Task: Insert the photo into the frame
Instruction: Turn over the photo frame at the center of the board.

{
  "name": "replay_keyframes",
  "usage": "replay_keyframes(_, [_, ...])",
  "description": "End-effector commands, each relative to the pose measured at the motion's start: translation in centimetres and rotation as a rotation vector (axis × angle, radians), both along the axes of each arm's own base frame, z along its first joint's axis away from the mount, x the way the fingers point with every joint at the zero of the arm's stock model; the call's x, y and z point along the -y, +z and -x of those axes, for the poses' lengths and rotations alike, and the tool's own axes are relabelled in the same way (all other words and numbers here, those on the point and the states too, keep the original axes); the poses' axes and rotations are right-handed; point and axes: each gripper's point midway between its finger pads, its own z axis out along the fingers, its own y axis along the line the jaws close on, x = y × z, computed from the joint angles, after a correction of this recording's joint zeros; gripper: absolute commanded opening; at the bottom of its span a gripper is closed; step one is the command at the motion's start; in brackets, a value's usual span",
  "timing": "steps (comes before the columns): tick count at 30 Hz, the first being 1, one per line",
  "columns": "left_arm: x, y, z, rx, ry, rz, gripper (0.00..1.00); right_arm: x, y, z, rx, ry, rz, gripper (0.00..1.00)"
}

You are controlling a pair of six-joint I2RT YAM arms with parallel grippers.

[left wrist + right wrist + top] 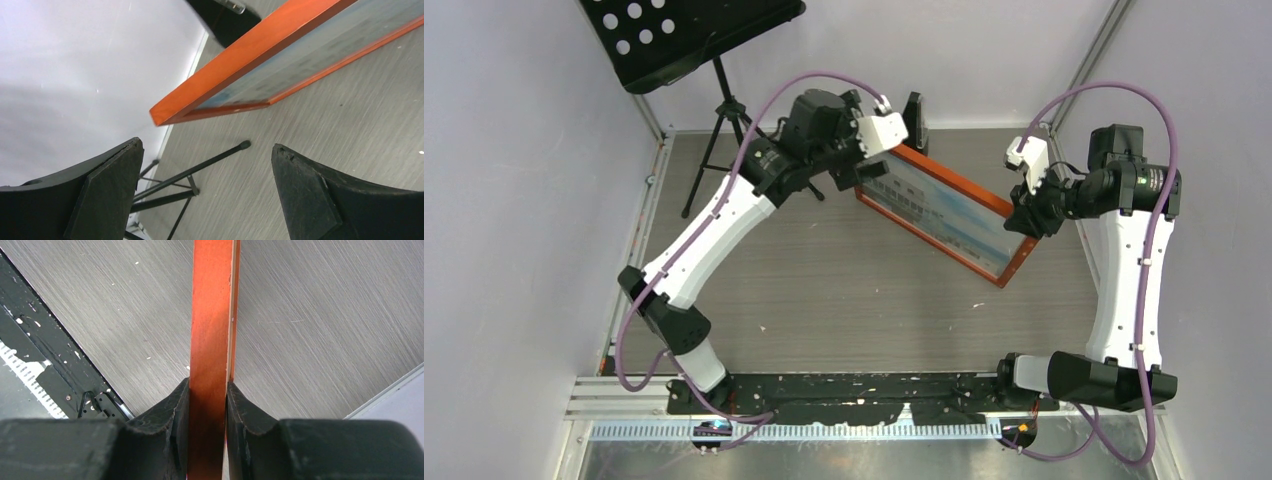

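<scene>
Enclosure with pale walls; grey worktop (pixel 824 290) with a fine brushed grain. A black perforated music stand (pixel 689 35) on a tripod stands at the far left corner.

The frame (pixel 929 240) is a thin-edged rectangle of smooth copper-orange wood, lying right of centre toward the far side and set diagonally between the two arms. It looks tilted; I cannot tell whether its lower edge touches the worktop. Inside it the photo (pixel 944 212) shows a pale building band, blue sky and cloud.

Right jaws: closed on the frame's right end, one black pad flat against each face of the rail (pixel 210 315).

Left jaws: wide apart, holding nothing. The frame's left corner (pixel 165 112) sits just beyond the gap, not touching either matte black rubber pad (pixel 107 195).
</scene>
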Motion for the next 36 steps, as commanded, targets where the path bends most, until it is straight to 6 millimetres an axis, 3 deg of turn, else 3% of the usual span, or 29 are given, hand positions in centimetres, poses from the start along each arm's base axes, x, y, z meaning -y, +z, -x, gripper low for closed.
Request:
replay_keyframes(1, [-1.5, 1.9, -1.5, 0.020, -0.068, 0.127, 1.00, -1.4, 0.9, 1.0, 0.021, 0.050, -0.059, 0.05])
replay_keyframes(10, [-5.0, -1.0, -6.0, -0.161, -0.178, 0.334, 1.00, -1.6, 0.4, 0.5, -0.003, 0.061, -0.078, 0.05])
replay_keyframes(16, [-4.4, -2.5, -8.2, -0.167, -0.267, 0.343, 1.00, -1.8, -0.1, 0.4, -0.029, 0.062, -0.101, 0.05])
replay_keyframes(18, [-4.0, -2.8, -8.5, -0.163, -0.320, 0.335, 0.99, -1.8, -0.2, 0.3, -0.037, 0.061, -0.105, 0.06])
replay_keyframes(22, [-3.4, -1.8, -8.9, -0.122, -0.384, 0.326, 1.00, -1.7, -0.4, 0.1, -0.045, 0.056, -0.103, 0.05])
replay_keyframes(28, [-2.8, 0.0, -8.0, -0.077, -0.460, 0.308, 1.00, -1.7, -0.7, -0.2, -0.062, 0.054, -0.109, 0.05])
replay_keyframes(36, [-2.5, -2.2, -6.7, -0.080, -0.538, 0.199, 1.00, -1.6, -0.6, -0.6, -0.063, 0.053, -0.111, 0.05])
